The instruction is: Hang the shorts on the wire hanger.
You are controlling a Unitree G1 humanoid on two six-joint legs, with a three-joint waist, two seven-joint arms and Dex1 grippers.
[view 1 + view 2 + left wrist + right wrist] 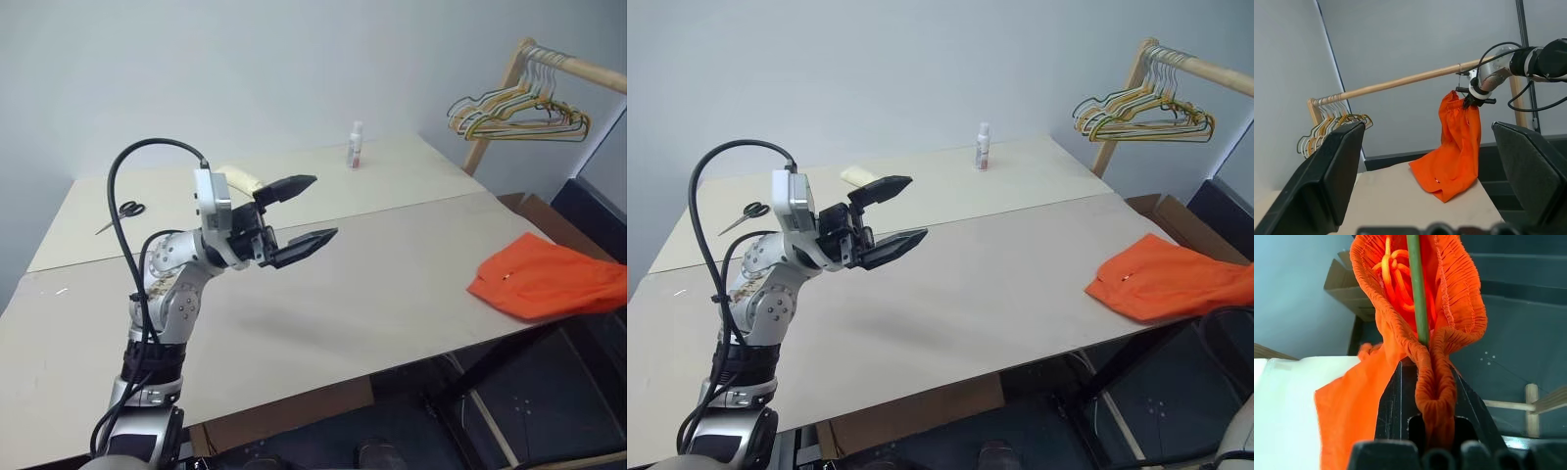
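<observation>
While the left gripper (309,211) was held above the table (392,284) with its jaws wide apart and empty, the right gripper (1469,102) was clamped on the gathered waistband of the shorts (1454,152). They were lifted at the table's far right end, their lower part draped on the tabletop. A green wire hanger (1417,289) was seen inside the waistband.

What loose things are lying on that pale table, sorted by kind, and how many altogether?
Bright orange fabric shorts, one end lifted off the table by the right gripper: 1
Small white bottle: 1
Black-handled scissors: 1
Pale yellow block: 1
Total: 4
</observation>
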